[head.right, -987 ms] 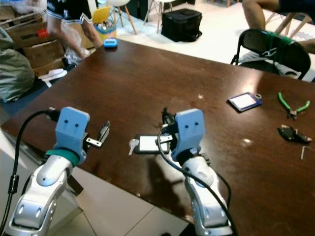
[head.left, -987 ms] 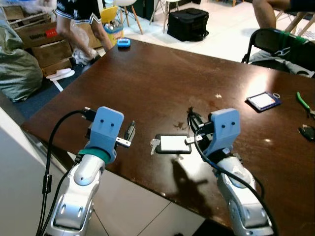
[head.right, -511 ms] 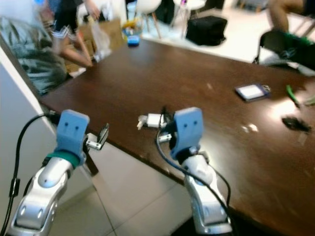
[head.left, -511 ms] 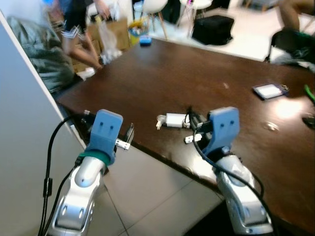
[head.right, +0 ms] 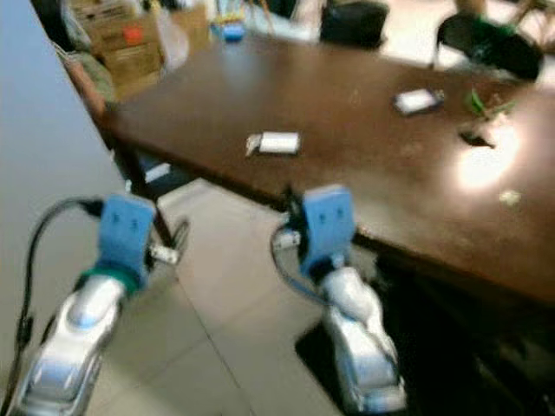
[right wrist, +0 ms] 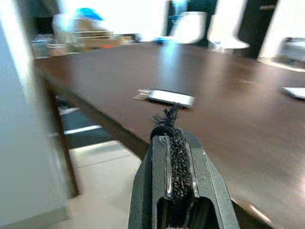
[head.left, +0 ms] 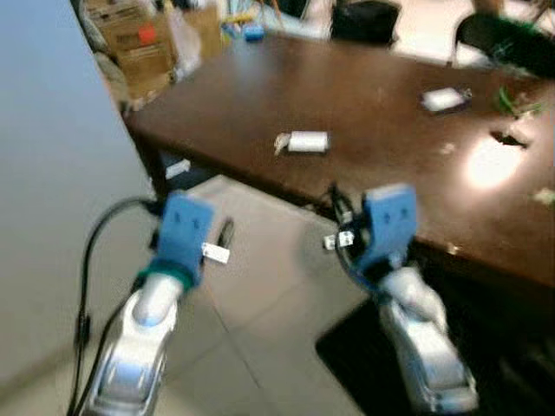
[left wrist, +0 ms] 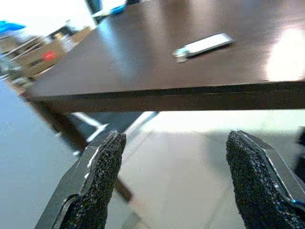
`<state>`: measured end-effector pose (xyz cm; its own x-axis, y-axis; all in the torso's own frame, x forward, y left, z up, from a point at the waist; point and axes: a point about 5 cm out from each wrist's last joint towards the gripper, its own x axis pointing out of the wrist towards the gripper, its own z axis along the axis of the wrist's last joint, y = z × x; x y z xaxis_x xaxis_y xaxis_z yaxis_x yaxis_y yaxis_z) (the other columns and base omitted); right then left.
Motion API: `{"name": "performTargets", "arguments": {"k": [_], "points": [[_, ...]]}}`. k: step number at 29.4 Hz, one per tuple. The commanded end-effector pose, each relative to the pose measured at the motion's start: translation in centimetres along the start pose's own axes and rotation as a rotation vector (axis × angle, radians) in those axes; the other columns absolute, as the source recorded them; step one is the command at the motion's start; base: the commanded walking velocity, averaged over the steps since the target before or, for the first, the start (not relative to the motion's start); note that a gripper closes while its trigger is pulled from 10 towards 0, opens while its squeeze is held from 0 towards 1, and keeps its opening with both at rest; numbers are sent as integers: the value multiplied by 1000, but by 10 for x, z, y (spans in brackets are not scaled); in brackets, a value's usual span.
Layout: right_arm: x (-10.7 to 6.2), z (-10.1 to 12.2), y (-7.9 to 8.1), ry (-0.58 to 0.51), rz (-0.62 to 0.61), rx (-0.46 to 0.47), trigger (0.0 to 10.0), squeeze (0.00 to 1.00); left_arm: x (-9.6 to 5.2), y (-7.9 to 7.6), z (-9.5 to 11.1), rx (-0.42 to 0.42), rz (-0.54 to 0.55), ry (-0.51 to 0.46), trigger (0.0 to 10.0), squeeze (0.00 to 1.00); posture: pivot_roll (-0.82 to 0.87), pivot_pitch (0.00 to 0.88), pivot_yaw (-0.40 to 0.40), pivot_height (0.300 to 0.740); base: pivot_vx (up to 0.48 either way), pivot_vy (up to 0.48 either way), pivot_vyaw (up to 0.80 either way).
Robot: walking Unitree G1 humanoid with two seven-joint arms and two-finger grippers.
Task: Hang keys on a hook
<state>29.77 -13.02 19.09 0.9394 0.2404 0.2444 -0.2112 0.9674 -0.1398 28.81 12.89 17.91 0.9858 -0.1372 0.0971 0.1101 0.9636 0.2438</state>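
Note:
The keys, a small key on a white rectangular tag (head.left: 301, 141), lie flat on the dark brown table (head.left: 373, 95), a short way in from its near edge. Both grippers hover over the tiled floor, short of that edge and apart from the keys. My left gripper (head.left: 224, 236) is open with nothing between its fingers; in its wrist view the left gripper (left wrist: 174, 143) faces the table edge, with the keys (left wrist: 204, 44) beyond. My right gripper (head.left: 334, 230) is shut with nothing in it, a frayed black thread at its tip. The keys (right wrist: 166, 97) lie ahead of it.
A grey wall panel (head.left: 52, 217) stands close on the left. On the table's far right lie a blue-edged card (head.left: 444, 99), green pliers (head.left: 512, 100) and a small black object (head.left: 507, 136). Cardboard boxes (head.left: 130, 35), a black bag (head.left: 364, 19) and a chair (head.left: 503, 39) stand beyond.
The camera has pulled back from the table and the view is blurred. The keys stay on the table, now farther away. Both grippers have come off the tabletop and hang over the floor.

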Motion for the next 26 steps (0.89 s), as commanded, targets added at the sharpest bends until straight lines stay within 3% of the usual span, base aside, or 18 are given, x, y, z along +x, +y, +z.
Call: {"name": "performTargets", "arguments": {"k": [1,5,21,26], "points": [[0,-1,4,-4,11,5,10000,0,-3,5,-7,19,16,27,10000,0,-125,64,116,740,-416,0,0],[2,1,4,-15,21,-11,10000,0,-3,5,-7,18,17,28,10000,0,-125,65,116,740,-397,0,0],[5,6,5,-46,48,-11,10000,0,-3,3,-8,7,18,72,10000,0,-120,66,117,740,-30,0,799],[5,7,6,-53,56,-7,10000,0,-3,3,-4,45,18,41,10000,0,-119,67,117,740,0,0,800]]}}
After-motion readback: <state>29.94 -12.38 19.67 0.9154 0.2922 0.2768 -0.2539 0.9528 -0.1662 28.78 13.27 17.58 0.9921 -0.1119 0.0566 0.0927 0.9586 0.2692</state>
